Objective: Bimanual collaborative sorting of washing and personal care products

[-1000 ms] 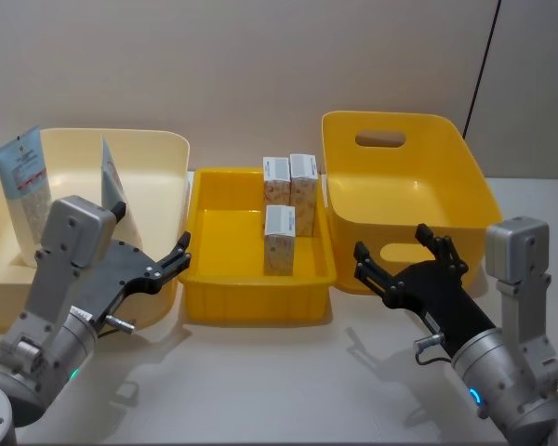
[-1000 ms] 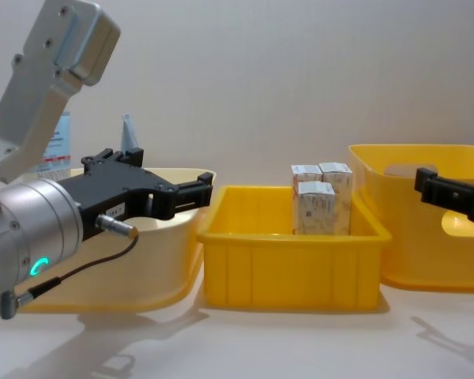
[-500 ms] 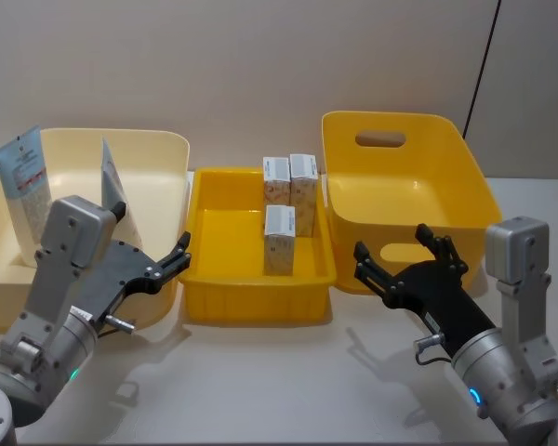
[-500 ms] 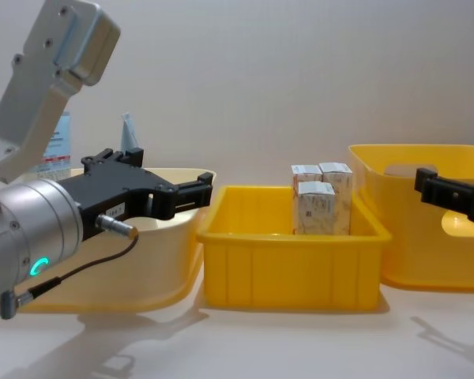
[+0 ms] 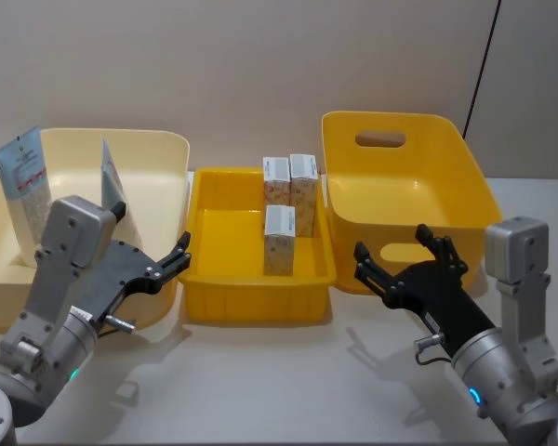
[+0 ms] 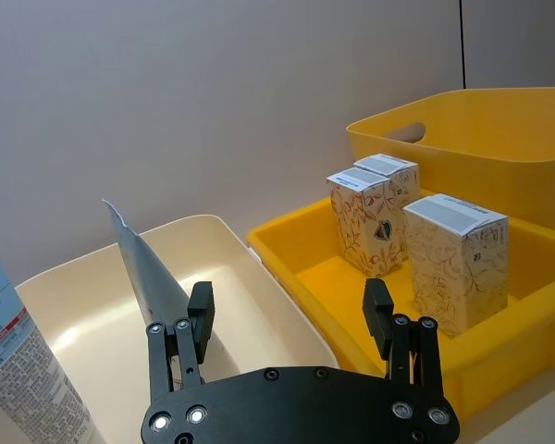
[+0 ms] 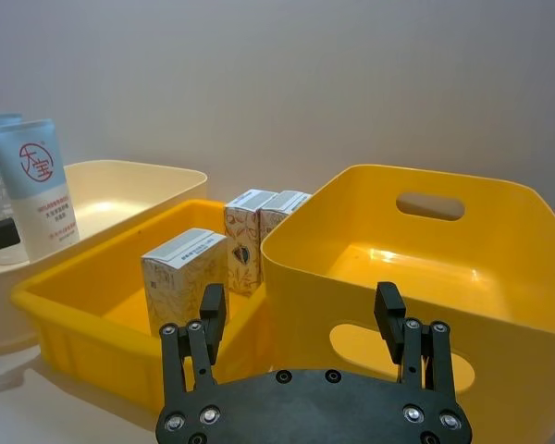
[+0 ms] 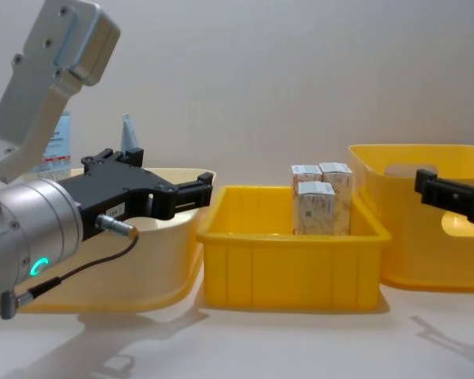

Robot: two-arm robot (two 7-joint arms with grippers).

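cartons: three white-beige orange-patterned cardboard cartons [image 5: 280, 240], upright (in yellow plastic tray [image 5: 257, 308])
tubes: two light-blue squeeze tubes [image 5: 23, 186], leaning in cream bin [image 5: 163, 153]

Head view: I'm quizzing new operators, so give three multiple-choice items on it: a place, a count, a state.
1. Where do the cartons stand? A table; B shallow yellow tray; C deep yellow bin.
2. How many tubes are there? A one; B two; C four.
3. How is the left gripper? A open, empty; B shut on a carton; C shut on a tube.
Answers: B, all three stand in that tray; B, both stand in the cream bin; A, its fingers are spread around nothing.
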